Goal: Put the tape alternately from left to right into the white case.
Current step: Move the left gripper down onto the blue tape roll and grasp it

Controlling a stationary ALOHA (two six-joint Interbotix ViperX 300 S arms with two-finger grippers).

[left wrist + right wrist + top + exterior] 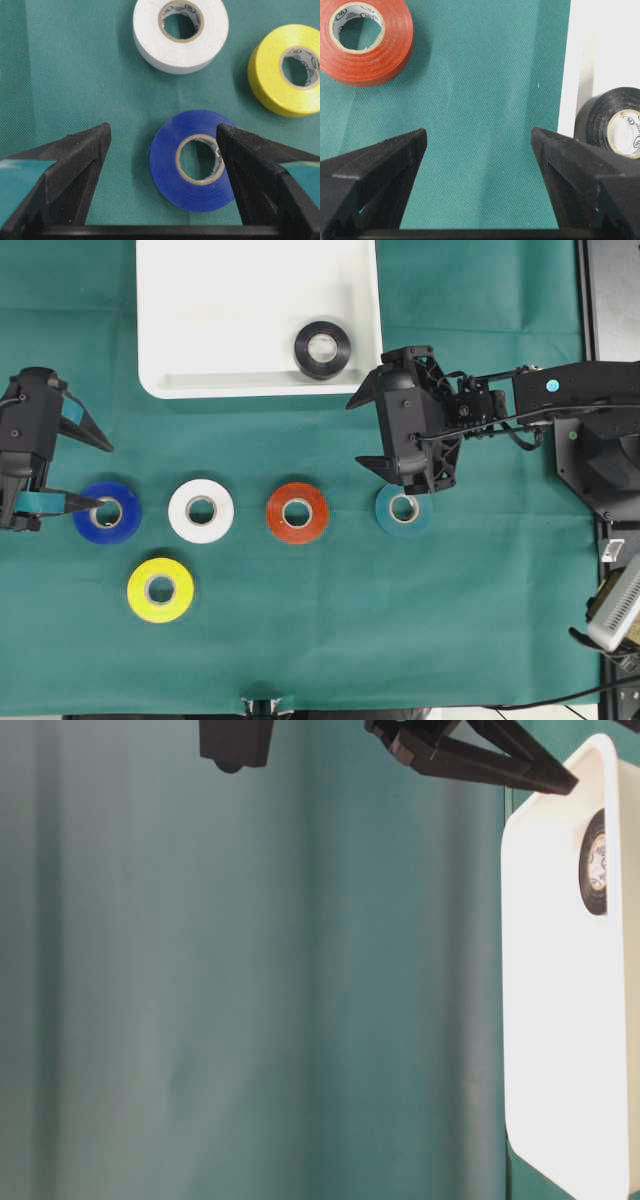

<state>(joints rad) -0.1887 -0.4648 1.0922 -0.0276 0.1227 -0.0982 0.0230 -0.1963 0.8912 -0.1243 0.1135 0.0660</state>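
Jaws of the left gripper [162, 137] fill the bottom of its wrist view, spread wide and empty, with the blue roll [194, 161] lying flat on the green cloth [300, 620] between them but off to one side: one finger [255, 165] overlaps the roll's core, the other stands well clear on bare cloth.

Step in hand, as I judge it: left arm lining up to pick the blue roll. To do it well, the gripper wants shifting sideways until the roll sits centred between the fingers, then straight down so both pads meet the outer wall together. Closing from the present offset would likely push one finger into the core or nudge the roll toward the white roll [201, 511] near it.

Right gripper [372, 430] also open and empty, parked above the cloth between the case [200, 380] and the teal roll [403, 510]; it partly covers that roll from overhead.

Count, largest first:
- Case: one, white, at the top of the overhead view.
- Grippers: two.
- Rolls: six. One black roll [322, 348] already in the case, near its right front corner. Five on the cloth: blue, white, red [297, 512], teal in a row, yellow [160, 589] in front of the row.
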